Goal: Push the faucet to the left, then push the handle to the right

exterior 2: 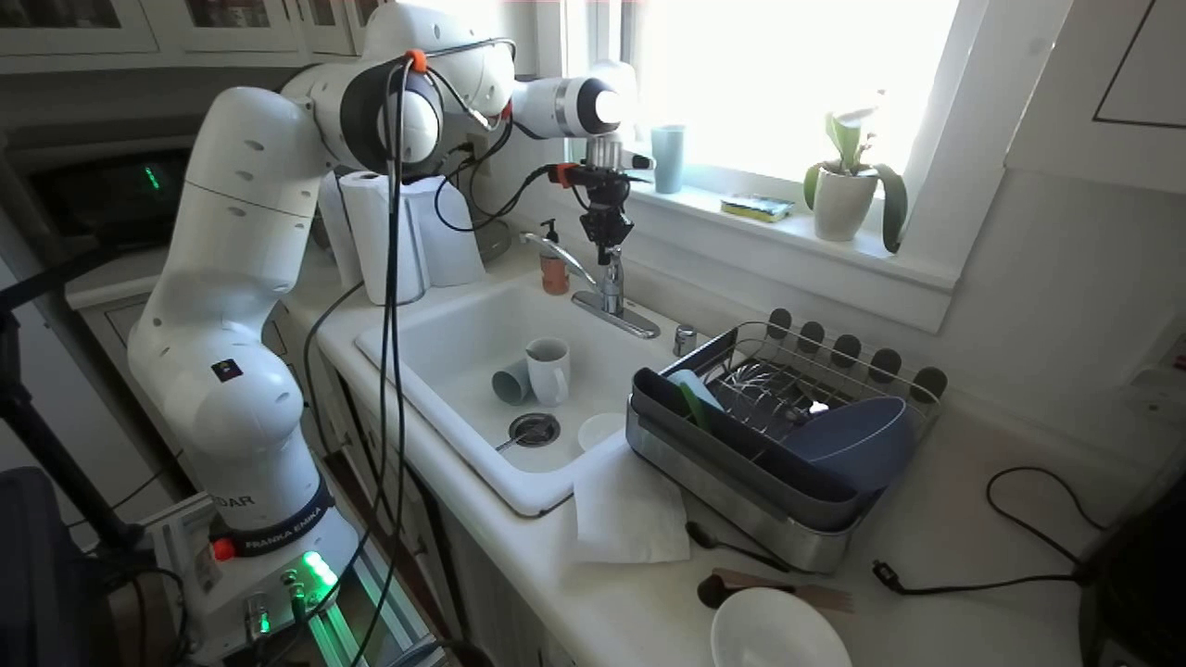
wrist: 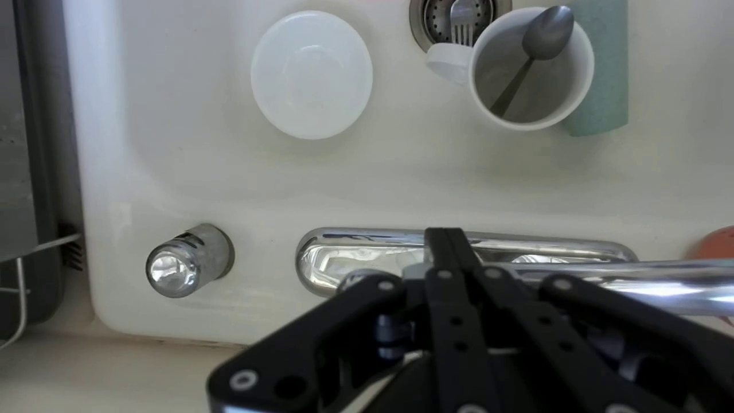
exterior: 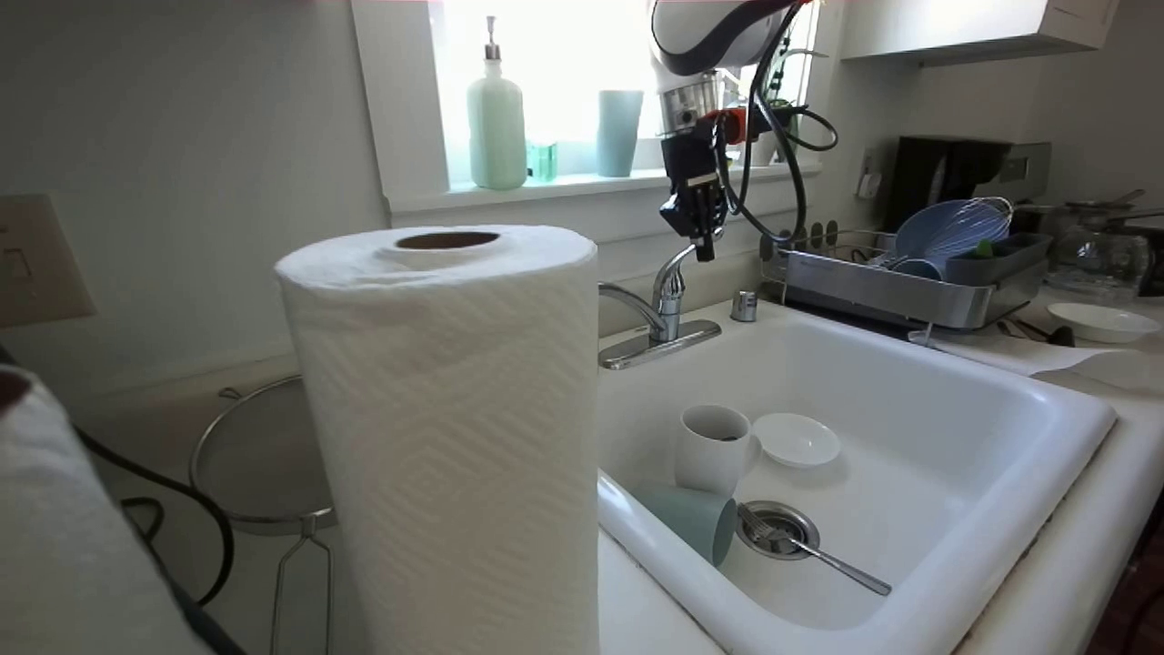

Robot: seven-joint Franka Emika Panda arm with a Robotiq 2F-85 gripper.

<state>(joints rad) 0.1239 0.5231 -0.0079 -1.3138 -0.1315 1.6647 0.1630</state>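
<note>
The faucet is a chrome spout (exterior: 627, 296) pointing left behind the paper towel roll. It also shows in an exterior view (exterior 2: 558, 254), and in the wrist view it (wrist: 648, 281) runs to the right edge. The handle (exterior: 674, 266) is a thin chrome lever rising from the tap's base, also in an exterior view (exterior 2: 616, 262). The wrist view mostly hides it behind the jaws. My gripper (exterior: 705, 249) is shut and empty, fingertips down, overlapping the handle's upper part. It shows in an exterior view (exterior 2: 606, 254) and the wrist view (wrist: 446, 234). I cannot tell whether it touches the handle.
The white sink (exterior: 964, 437) holds a white mug (wrist: 530, 94), a teal cup (exterior: 696, 518), a saucer (wrist: 311, 74) and a fork. A dish rack (exterior 2: 732, 454) stands beside it. A paper towel roll (exterior: 446, 437), windowsill (exterior 2: 704, 211) and orange soap bottle (exterior 2: 554, 275) are nearby.
</note>
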